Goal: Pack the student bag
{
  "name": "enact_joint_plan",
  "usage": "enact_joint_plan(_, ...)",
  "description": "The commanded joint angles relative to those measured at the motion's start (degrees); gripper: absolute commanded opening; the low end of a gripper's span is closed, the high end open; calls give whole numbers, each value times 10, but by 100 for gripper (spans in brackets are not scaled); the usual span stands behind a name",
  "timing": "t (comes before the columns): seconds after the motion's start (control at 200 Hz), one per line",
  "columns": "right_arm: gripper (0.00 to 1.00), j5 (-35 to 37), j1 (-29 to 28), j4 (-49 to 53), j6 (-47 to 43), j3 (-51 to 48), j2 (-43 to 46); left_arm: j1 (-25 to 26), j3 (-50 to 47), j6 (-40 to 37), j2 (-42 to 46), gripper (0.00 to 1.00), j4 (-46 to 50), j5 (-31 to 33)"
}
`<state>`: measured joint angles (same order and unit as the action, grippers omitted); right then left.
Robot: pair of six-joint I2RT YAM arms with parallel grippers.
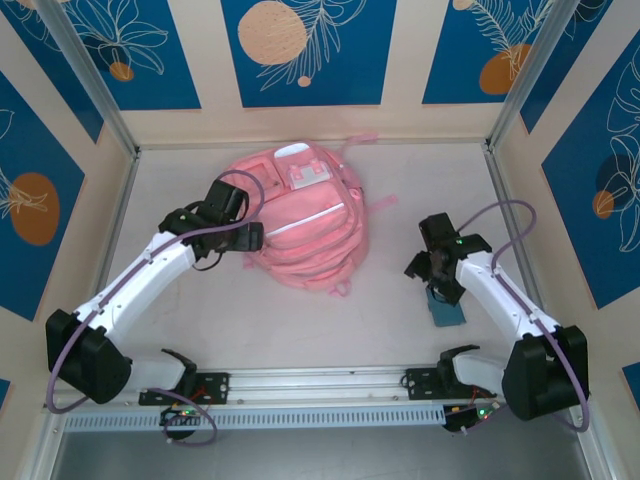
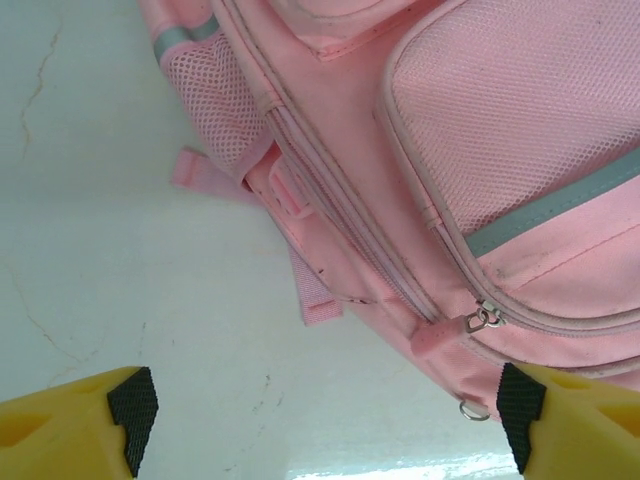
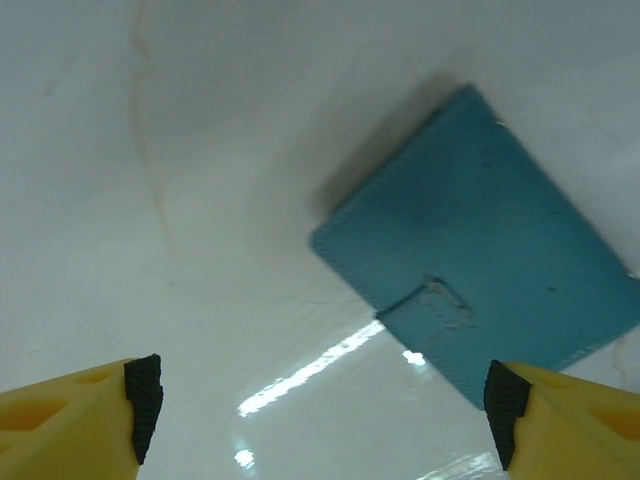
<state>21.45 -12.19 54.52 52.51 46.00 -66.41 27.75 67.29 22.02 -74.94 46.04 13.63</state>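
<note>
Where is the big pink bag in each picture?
Top view: the pink bag lies mid-table, toward the back.
Left wrist view: it covers the upper right, its zipper pull low on the right.
Right wrist view: the blue wallet, which sits right of the bag from above.
Shared landmark: the white table under everything.

table (image 1: 300,335): pale, glossy, faint cracks | around table: cream walls (image 1: 210,60), blue leaf panels (image 1: 340,60), orange discs (image 1: 272,32) | near table edge: metal rail (image 1: 320,381)

White arm links (image 1: 135,280), black joints (image 1: 85,360), purple cables (image 1: 510,203); left hand (image 2: 326,405), right hand (image 3: 324,400): yellow fingers (image 2: 60,430), black pads (image 2: 133,405).
</note>
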Motion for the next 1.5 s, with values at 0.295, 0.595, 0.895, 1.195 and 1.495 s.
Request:
enact_joint_plan(0.295,86,-14,106,-62,-35,-55,-28,-8,0,-7,9,98,-10,-41)
enact_joint_plan(0.595,85,-163,104,-163,-72,-86,-61,-8,-1,-4,5,100,-17,-60)
enact_joint_plan(0.895,84,-210,-9,-210,15,-60,-69,-8,12,0,-5,100,-15,-80)
enact_joint_plan(1.195,83,-89,-20,-85,-152,35,-103,-8,17,-12,-6,100,-7,-86)
enact_joint_plan(1.495,95,-146,10,-100,-196,20,-156,-8,12,-6,1,100,-22,-106)
